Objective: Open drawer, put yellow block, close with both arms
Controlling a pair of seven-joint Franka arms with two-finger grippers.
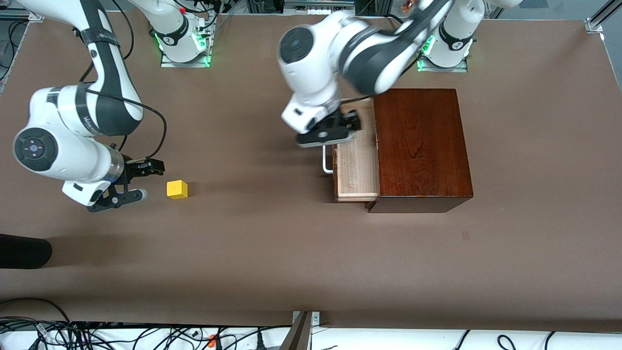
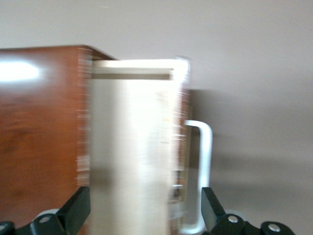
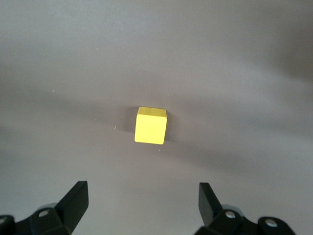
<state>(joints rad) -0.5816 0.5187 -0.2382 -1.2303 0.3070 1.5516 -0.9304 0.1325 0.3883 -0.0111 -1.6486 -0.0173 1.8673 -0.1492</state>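
While the pale-wood drawer [image 1: 357, 160] juts from its glossy mahogany box [image 1: 422, 146] toward the right arm's end, the left gripper [image 1: 335, 129] hovers spread above it; the right gripper [image 1: 138, 181], spread, flanks nothing beside the yellow block [image 1: 177, 189] on the matte brown table [image 1: 272, 253].

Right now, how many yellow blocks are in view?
1. The yellow block sits on the bare table toward the right arm's end, just in front of the open right gripper, well apart from the drawer. None shows in the tray's visible part.

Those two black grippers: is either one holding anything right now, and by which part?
Nothing is held. The right gripper is open beside the yellow block, apart from it. The left gripper is open over the pulled-out drawer.
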